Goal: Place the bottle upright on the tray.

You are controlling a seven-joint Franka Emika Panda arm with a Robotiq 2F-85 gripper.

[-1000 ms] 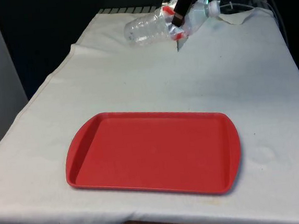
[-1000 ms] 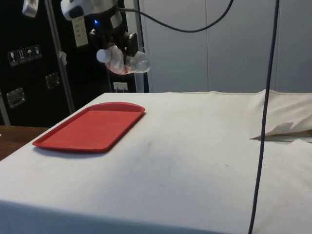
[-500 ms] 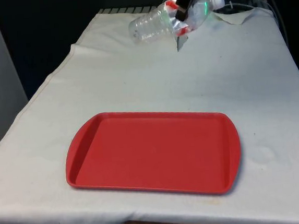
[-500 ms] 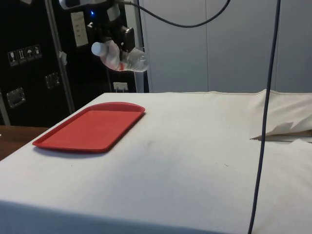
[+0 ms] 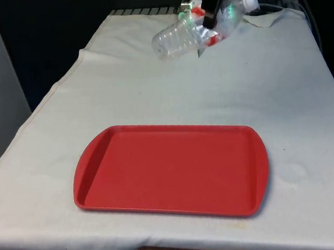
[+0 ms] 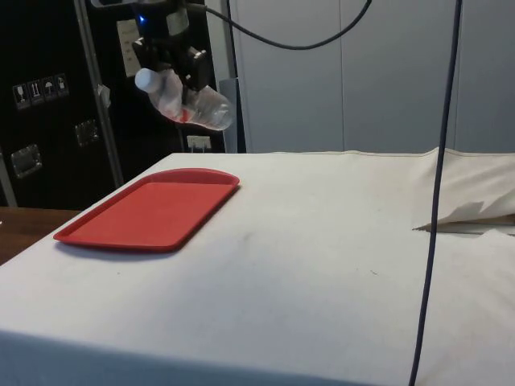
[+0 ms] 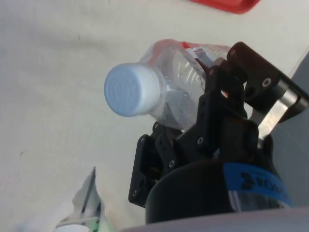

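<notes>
Nearest the front view's camera sits the red tray, flat on the white-clothed worktop with nothing on it; in the side view the tray lies low and well apart from everything held above. Past it there's a long bare stretch of cloth, and, up in the air near the tray's far edge, the clear plastic bottle hangs well above the worktop, not touching it. It's tilted, nowhere near upright: the white cap end points up toward the front view's right, and the wider base drops toward the front view's left. The black gripper has its jaws clamped on the bottle around the middle, right about where the red label band is, so cap and base stick out on either side. The side view tells the same story, with the bottle slanted under the gripper, cap highest, sitting higher than the tray and roughly over its far end. From the wrist, the bottle pokes out between the fingers with the cap facing the camera.
</notes>
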